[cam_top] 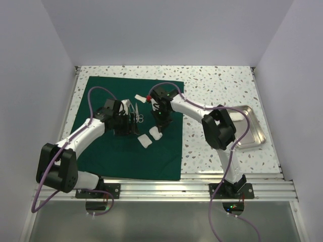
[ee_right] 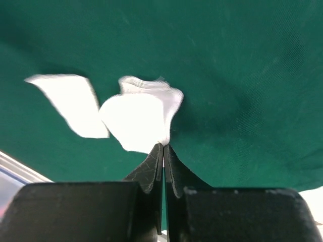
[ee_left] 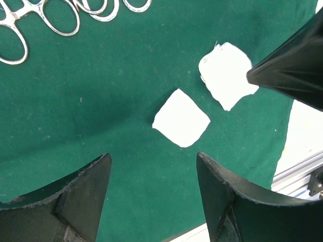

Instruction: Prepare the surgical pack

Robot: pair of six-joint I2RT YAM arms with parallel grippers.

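The surgical pack is a dark green cloth (cam_top: pixel 136 156) spread flat as a broad sheet on the left of the table. It fills the left wrist view (ee_left: pixel 101 111) and the right wrist view (ee_right: pixel 242 75). Two white gauze squares (cam_top: pixel 145 141) (cam_top: pixel 155 133) lie on it near steel ring-handled instruments (cam_top: pixel 137 117). My right gripper (cam_top: pixel 159 125) is shut on the edge of one gauze square (ee_right: pixel 141 118), with the other (ee_right: pixel 68 103) beside it. My left gripper (ee_left: pixel 154 174) is open and empty just above the cloth, short of the nearer gauze (ee_left: pixel 180 118).
A shiny steel tray (cam_top: pixel 250 132) sits on the speckled table at right. A small white piece (cam_top: pixel 139 97) with a red bit lies on the cloth behind the grippers. The instruments' rings (ee_left: pixel 55 17) lie at the left wrist view's top left. The aluminium rail (cam_top: pixel 166 189) runs along the near edge.
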